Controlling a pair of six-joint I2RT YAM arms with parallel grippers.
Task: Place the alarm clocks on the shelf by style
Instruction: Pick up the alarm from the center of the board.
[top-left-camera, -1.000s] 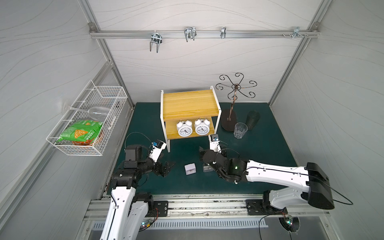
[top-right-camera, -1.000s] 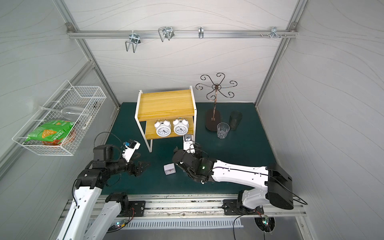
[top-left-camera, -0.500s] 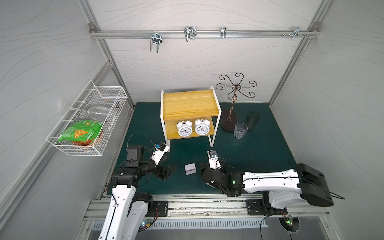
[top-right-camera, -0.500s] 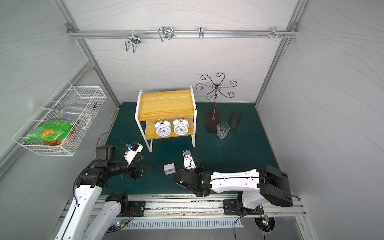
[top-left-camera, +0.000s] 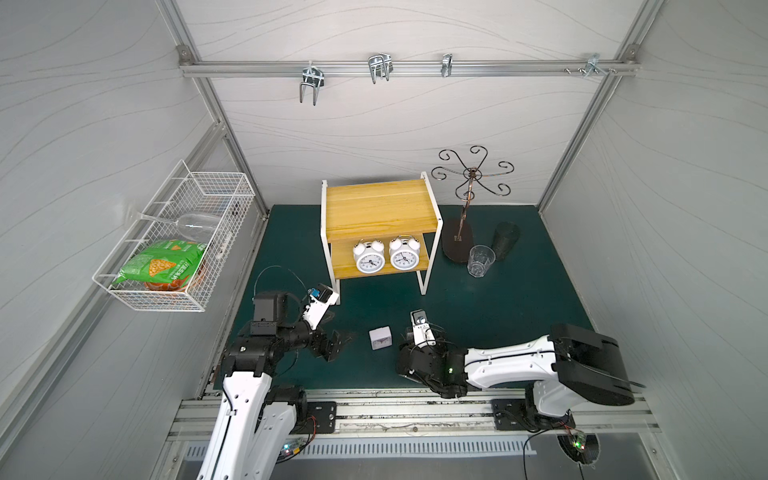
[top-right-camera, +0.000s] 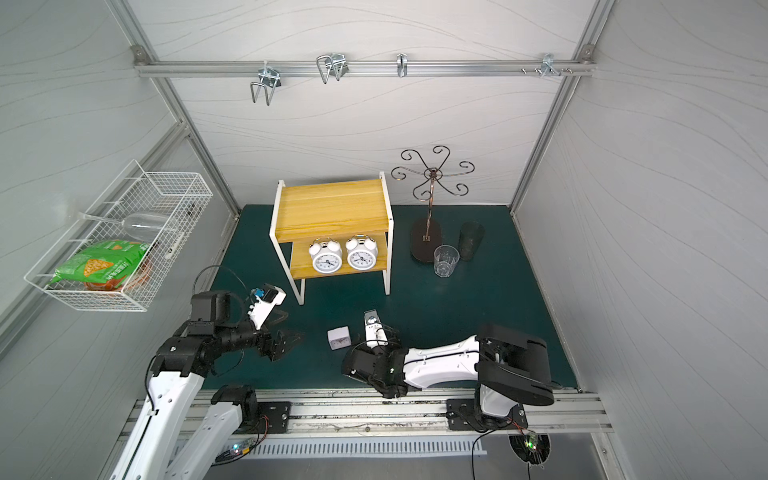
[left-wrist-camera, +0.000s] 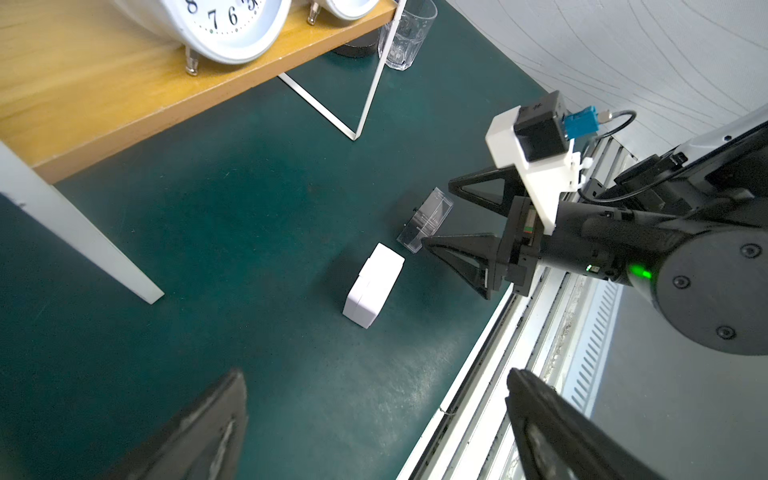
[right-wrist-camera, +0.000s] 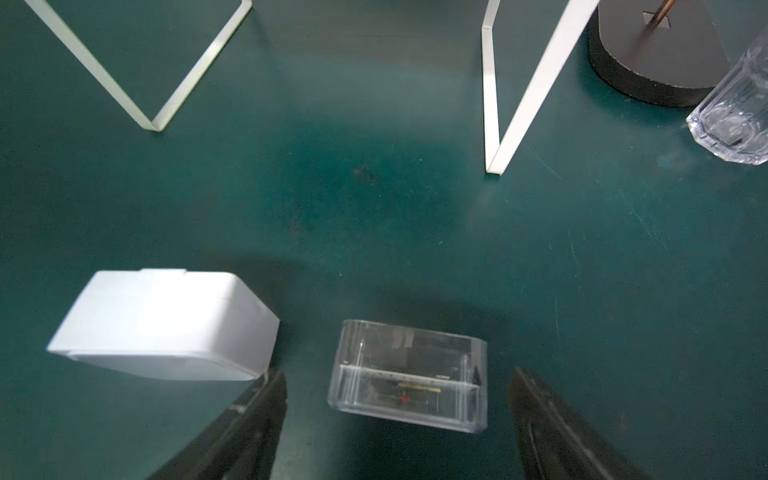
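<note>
Okay, your right tool (right-wrist-camera: 397, 376) is spread, straddling the clear clock (right-wrist-camera: 409, 374) on the surface (right-wrist-camera: 374, 208), a finger (right-wrist-camera: 266, 403) off each end of its long axis, neither touching. White square clock (right-wrist-camera: 166, 324) sits just beside one finger. Left tool (top-left-camera: 338, 343): spread too, farther away.

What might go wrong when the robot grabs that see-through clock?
The right pincer straddles the clear-cased clock, not yet touching it. One finger sits almost against the white square clock, so closing or lifting might nudge it. The smooth clear case might also slip or twist as the fingers squeeze.
</note>
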